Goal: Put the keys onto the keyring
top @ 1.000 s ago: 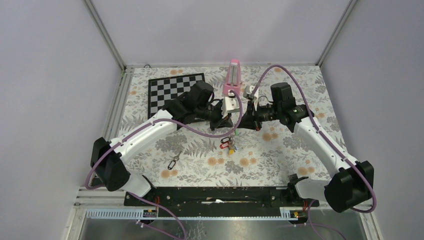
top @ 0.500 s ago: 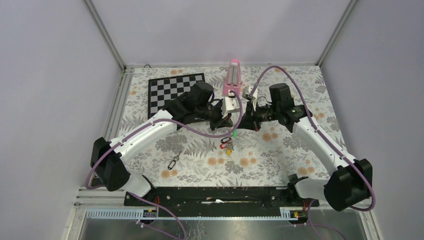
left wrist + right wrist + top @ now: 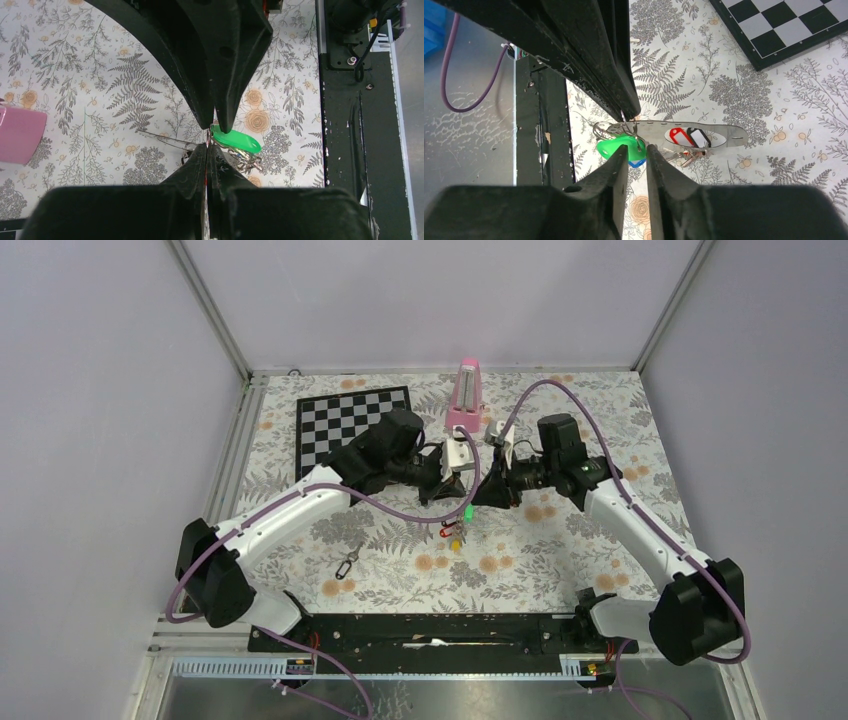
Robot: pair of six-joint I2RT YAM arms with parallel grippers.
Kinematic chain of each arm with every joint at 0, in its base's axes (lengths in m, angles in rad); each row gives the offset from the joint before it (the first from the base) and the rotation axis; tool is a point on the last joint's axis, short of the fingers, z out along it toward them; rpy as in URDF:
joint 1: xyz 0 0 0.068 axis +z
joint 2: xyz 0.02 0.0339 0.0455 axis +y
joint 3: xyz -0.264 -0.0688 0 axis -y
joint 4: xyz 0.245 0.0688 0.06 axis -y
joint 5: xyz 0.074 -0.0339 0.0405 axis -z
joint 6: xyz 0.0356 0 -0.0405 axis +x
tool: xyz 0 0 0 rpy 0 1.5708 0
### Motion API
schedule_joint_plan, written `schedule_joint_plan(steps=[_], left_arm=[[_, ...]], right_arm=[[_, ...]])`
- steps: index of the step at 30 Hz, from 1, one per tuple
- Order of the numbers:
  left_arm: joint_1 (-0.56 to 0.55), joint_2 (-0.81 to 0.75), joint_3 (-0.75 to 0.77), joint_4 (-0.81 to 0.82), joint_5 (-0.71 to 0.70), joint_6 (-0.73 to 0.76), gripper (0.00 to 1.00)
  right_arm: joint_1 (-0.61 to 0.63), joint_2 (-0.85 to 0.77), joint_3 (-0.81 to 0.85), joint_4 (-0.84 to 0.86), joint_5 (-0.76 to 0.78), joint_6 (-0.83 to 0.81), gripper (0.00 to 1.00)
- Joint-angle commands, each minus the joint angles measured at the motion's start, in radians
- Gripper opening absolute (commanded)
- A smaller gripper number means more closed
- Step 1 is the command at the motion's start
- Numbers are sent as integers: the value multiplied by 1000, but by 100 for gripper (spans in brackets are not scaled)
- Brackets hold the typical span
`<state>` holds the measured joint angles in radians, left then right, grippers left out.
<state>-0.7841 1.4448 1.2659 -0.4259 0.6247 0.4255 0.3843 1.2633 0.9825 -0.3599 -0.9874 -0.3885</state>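
Keyring (image 3: 736, 137) hangs in the air over the middle of the table (image 3: 560, 570), between your two grippers. Most of the keys (image 3: 684, 157) sit on or against it: the green tag (image 3: 614, 148) nearest the fingers, a blue tag (image 3: 636, 163) under it, and the red tag (image 3: 675, 135) and black tag (image 3: 699, 136) further along behind a long flat metal piece. Your left gripper (image 3: 206, 150) is pressed together and appears to pinch the wire at its tip. Your right gripper (image 3: 637, 149) has its jaws a sliver apart, just beside the green tag, with nothing visibly clamped. I judge the task mostly done, but you cannot tell whether the green key is fully threaded.

The overhead view adds what the wrist cameras miss. It shows a yellow tag (image 3: 456, 544) at the bottom of the bunch. It also shows a small loose metal piece (image 3: 347, 565) lying well apart to the near left, likely a key left to fetch. Only the right wrist shows the oval hole in the flat metal piece. The left wrist gives a short run of wire and the green tag.
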Motion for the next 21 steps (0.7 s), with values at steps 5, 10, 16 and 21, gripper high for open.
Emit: schedule_joint_plan(steps=[5,10,16,21], left_arm=[[12,-49,-14,150,114,-66,0],[21,-45,-27,194,162,-121,0],[38,-41,-55,261,233,-193,0],[50,-44,-72,292,262,-224,0]], right_arm=[[8,-105,2,12,-9,-49,39],[8,-133,39,-33,-5,-83,40],[8,-135,36,-35,-10,-92,38],[8,-133,28,-31,-15,-96,29]])
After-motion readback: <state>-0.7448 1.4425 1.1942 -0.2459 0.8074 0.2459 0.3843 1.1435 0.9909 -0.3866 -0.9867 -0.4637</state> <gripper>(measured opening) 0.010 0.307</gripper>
